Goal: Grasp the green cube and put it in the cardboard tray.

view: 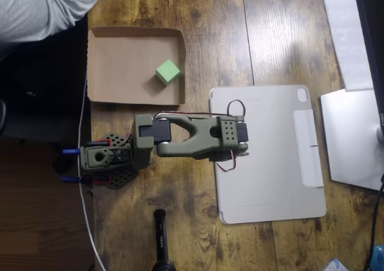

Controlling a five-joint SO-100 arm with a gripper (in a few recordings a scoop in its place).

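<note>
The green cube (168, 72) lies inside the cardboard tray (114, 49) at the upper left, close to the tray's right wall. Nothing touches the cube. My olive-green arm (198, 138) is folded flat just below the tray, running from its base (102, 157) out to the right and back. The gripper end (144, 140) sits by the base, below the tray's lower wall and well apart from the cube. Seen from above, its fingers are tucked under the arm, so how the jaws stand is hidden.
A flat grey tablet-like slab (270, 154) lies right of the arm, partly under its elbow. A person's grey sleeve (42, 7) is at the top left. White items (351, 133) line the right edge. A black cylinder (161, 241) stands at the bottom. The table's left edge runs by the base.
</note>
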